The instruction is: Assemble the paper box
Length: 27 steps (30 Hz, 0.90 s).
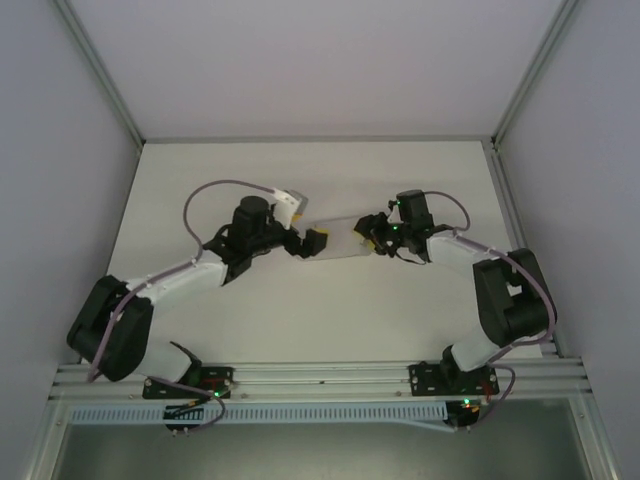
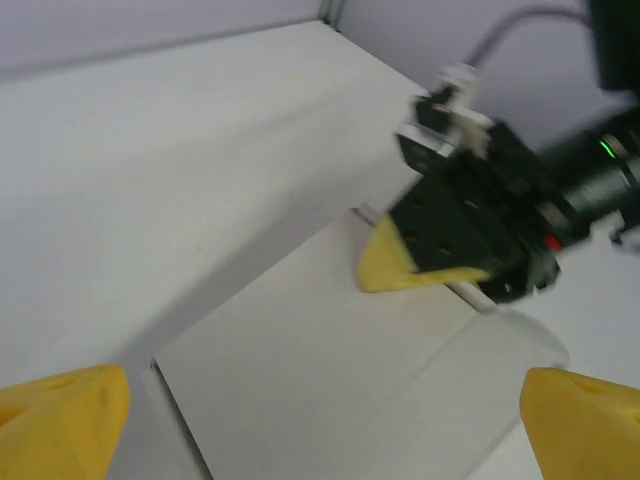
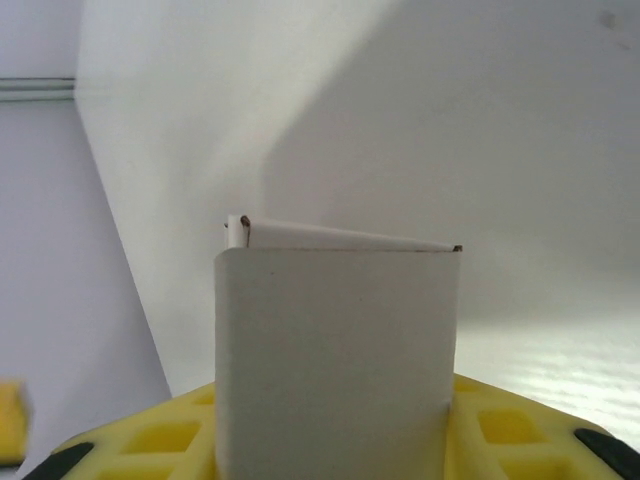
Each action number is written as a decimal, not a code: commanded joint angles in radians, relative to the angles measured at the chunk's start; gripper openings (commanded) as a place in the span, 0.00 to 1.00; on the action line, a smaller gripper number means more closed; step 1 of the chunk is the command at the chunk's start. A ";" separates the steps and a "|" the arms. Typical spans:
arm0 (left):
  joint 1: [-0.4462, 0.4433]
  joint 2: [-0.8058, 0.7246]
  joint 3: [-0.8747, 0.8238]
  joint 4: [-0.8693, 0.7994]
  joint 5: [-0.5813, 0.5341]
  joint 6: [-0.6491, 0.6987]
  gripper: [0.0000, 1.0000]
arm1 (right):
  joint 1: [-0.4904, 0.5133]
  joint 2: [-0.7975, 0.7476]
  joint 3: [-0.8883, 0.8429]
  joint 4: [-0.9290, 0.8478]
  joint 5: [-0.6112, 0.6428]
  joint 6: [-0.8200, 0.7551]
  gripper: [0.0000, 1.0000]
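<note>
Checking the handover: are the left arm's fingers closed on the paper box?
No, the left fingers stand wide apart at either side of the paper box, not clamped on it.

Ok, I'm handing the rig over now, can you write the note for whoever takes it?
Left gripper open, fingers either side of the paper box, not gripping.
Right gripper shut on the box's right end.
Box: opened out between the grippers, over the table.
Done: side panels standing.
Left: probably regrip with the left, tuck flaps.
</note>
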<state>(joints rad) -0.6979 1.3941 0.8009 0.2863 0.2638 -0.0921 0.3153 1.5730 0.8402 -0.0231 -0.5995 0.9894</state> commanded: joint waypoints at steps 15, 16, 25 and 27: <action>-0.238 0.049 0.082 -0.243 -0.412 0.504 1.00 | -0.110 0.048 0.217 -0.517 -0.357 0.035 0.40; -0.238 0.059 0.088 -0.251 -0.432 0.502 1.00 | -0.110 0.044 0.221 -0.536 -0.360 0.021 0.40; -0.249 0.094 0.106 -0.271 -0.452 0.500 0.88 | -0.112 0.039 0.217 -0.622 -0.408 -0.031 0.41; -0.249 0.095 0.109 -0.274 -0.452 0.508 0.76 | -0.112 0.040 0.213 -0.623 -0.418 -0.029 0.42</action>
<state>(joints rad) -0.9428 1.4891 0.8860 0.0177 -0.1581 0.3882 0.2024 1.6165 1.0374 -0.5732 -0.9466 1.0019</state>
